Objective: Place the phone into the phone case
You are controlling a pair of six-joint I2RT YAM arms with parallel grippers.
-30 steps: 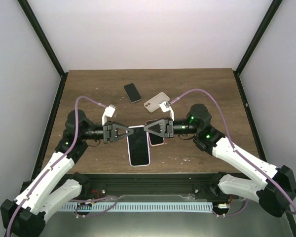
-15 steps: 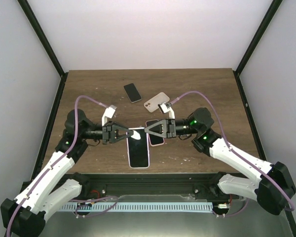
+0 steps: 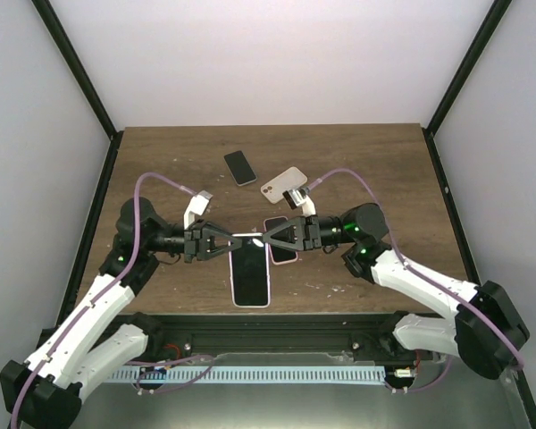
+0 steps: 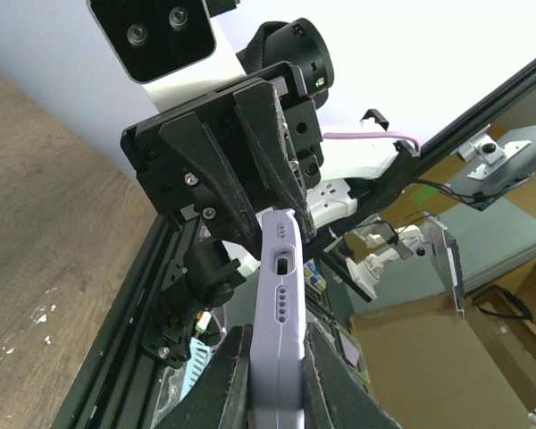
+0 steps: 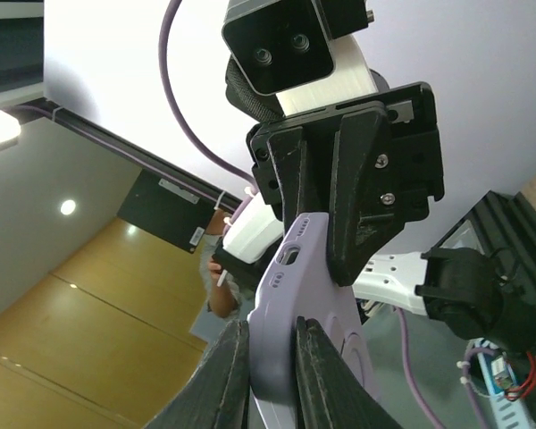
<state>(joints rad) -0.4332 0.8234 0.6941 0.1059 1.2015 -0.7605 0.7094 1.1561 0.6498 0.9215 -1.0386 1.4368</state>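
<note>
I hold the lilac phone case point(image 4: 281, 331) and the large phone together, screen up, in the air between my two arms, above the near middle of the surface point(image 3: 161, 161). My left gripper point(image 4: 272, 357) is clenched on one corner of the case's short end, and my right gripper point(image 5: 266, 353) is clamped on the other corner of that end, fingers pressed to both faces.

The danger I see is twofold. Both grips are thin pinches on a smooth, flexible rim; if my arms pull apart or twist out of step, I judge the case could bend, spring out of one grip and drop. It could then land on the surface along with the large phone point(image 3: 251, 271), or knock the pink-edged phone point(image 3: 281, 239) lying there.

The other worry is clutter: several handsets lie about. A small dark phone point(image 3: 240, 167) sits farther back, and a pale phone or case point(image 3: 282, 181) lies face-down near it, both well apart from my grippers.

My own grippers hold the big phone and the case between them, and the purple cables point(image 3: 339, 170) arch close to the far items, so any reach back there risks a snag.
</note>
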